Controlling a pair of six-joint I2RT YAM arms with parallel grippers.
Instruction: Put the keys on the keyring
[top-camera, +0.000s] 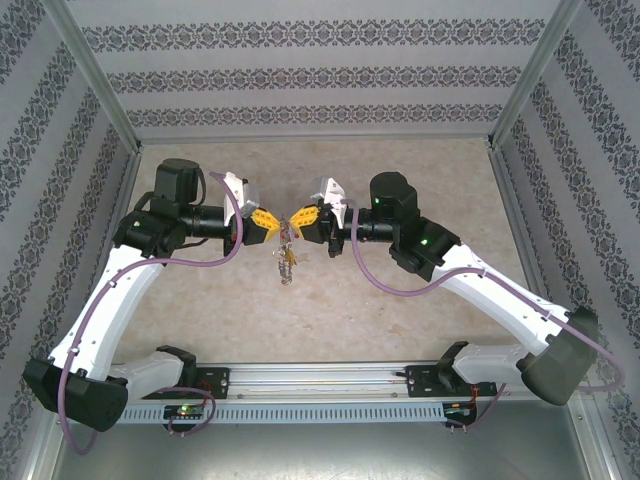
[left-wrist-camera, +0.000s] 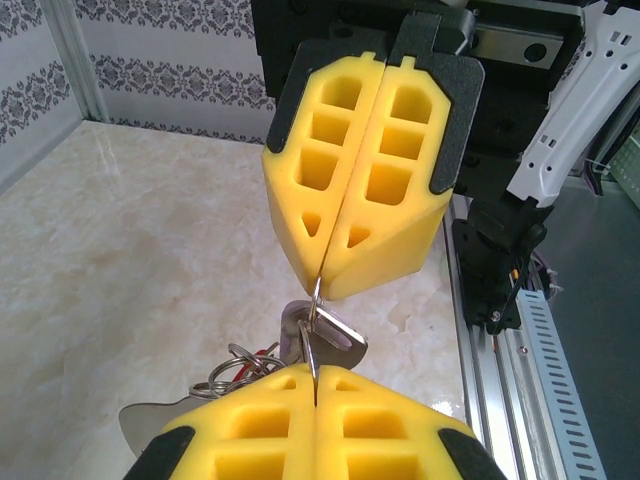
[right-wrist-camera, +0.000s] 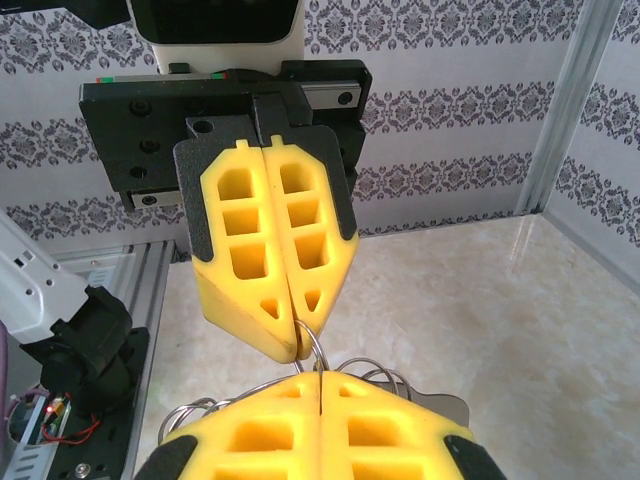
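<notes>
Above the table's middle my left gripper (top-camera: 271, 229) and right gripper (top-camera: 299, 219) meet tip to tip. Both are shut on a thin grey ring of the keyring (left-wrist-camera: 316, 318), which spans the small gap between them. In the left wrist view my own left gripper (left-wrist-camera: 315, 380) pinches the ring's near edge and the right gripper (left-wrist-camera: 321, 284) pinches its far edge. A key with a pale lilac head (left-wrist-camera: 338, 338) hangs on that ring. Small silvery loops and a red piece (left-wrist-camera: 238, 366) dangle lower left. The bunch of keys (top-camera: 287, 264) hangs below the grippers. From the right wrist, the ring (right-wrist-camera: 322, 350) shows between both tips.
The beige marble-look tabletop (top-camera: 400, 320) lies below, walled by patterned panels (top-camera: 300, 80). An aluminium rail (top-camera: 320, 378) carrying the arm bases runs along the near edge. A flat metal tab (right-wrist-camera: 447, 405) of the bunch sticks out beside my right fingers.
</notes>
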